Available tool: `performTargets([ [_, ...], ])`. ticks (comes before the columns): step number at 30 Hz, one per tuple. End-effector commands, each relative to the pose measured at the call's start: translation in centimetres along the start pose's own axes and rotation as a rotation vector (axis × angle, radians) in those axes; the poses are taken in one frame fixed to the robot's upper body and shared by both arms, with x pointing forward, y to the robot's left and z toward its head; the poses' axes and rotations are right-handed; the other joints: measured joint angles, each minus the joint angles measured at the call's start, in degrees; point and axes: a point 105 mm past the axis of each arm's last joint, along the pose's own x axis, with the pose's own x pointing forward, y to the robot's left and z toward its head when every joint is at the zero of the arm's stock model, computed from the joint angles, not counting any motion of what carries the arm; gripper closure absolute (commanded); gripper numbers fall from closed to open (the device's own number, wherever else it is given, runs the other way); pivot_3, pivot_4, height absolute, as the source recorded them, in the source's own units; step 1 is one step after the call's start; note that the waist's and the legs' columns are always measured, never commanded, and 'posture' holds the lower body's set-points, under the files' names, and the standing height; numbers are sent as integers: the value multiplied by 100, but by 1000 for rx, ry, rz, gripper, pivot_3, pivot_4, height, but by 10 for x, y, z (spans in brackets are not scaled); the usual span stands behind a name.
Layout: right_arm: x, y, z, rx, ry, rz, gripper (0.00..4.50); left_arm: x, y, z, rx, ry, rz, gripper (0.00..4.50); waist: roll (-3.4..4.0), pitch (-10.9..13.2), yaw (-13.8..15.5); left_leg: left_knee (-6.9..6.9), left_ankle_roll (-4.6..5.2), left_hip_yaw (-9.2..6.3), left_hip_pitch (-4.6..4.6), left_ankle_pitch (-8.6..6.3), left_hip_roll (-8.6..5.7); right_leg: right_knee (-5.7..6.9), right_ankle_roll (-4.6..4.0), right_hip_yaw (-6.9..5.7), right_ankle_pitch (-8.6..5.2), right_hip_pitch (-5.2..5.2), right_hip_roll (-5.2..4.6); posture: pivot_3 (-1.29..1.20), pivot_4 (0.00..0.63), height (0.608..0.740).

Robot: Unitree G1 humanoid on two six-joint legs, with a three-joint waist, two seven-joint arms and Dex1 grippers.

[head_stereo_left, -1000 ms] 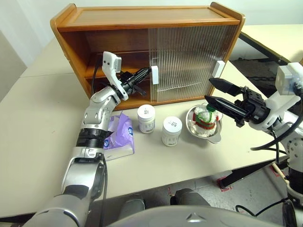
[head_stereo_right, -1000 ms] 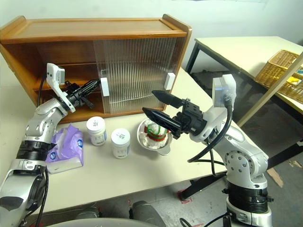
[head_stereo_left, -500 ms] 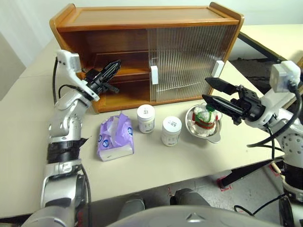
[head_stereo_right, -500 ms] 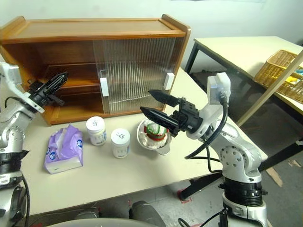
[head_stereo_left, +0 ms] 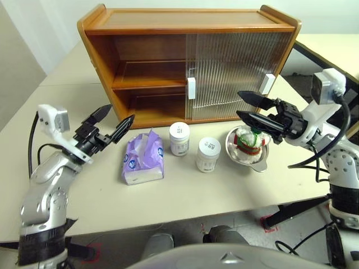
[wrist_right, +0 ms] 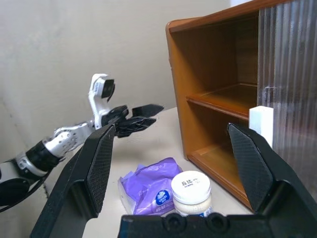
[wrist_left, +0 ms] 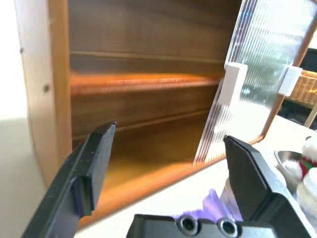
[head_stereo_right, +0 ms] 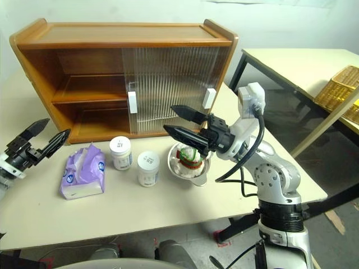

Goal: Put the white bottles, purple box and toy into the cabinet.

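Note:
The cabinet (head_stereo_left: 140, 25) stands at the back of the table, its left half open and ribbed doors (head_stereo_left: 230, 70) covering the right half. In front of it lie the purple box (head_stereo_left: 143, 159), two white bottles (head_stereo_left: 179, 138) (head_stereo_left: 208, 154) and the toy (head_stereo_left: 247, 140), which sits in a metal bowl. My left gripper (head_stereo_left: 119, 114) hovers open to the left of the purple box, holding nothing; the left wrist view has its fingers (wrist_left: 94, 158) spread before the open shelves. My right gripper (head_stereo_left: 240, 103) hangs open just above the toy, pointing left, with nothing held.
The shiny metal bowl (head_stereo_left: 257, 161) holding the toy stands near the table's right front. A second table (head_stereo_right: 291, 61) and a wicker basket (head_stereo_right: 339, 89) are off to the right. The white door handle (head_stereo_left: 191, 88) marks the edge of the open half.
My left gripper has drawn back from the door handle at the cabinet to the left of the purple box and opened from shut. The right gripper has moved a little to the left. The camera has shifted.

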Motion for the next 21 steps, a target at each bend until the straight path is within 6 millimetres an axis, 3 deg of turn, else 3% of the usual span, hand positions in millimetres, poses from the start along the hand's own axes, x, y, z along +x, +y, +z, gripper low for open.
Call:
performTargets([
  [1, 0, -2, -1, -4, 17, 8, 0, -16, -11, -4, 3, 7, -11, 19, 8, -5, 25, -3, -1, 0, -4, -1, 1, 1, -2, -1, -2, 5, 0, -14, 8, 740],
  [9, 8, -5, -5, 20, 16, 54, 0, -56, -40, -34, 42, 144, -88, 19, 26, -2, 191, -29, -49, 0, -5, -8, 48, 13, -34, -12, -25, -10, 19, 40, 15, 740],
  [21, 15, -8, -4, 27, 20, 91, 0, -83, -39, -60, 17, 174, -29, 19, 74, 14, 397, -33, -64, -4, -3, -14, 76, 23, -44, -19, -32, -14, 37, 73, 14, 740],
])
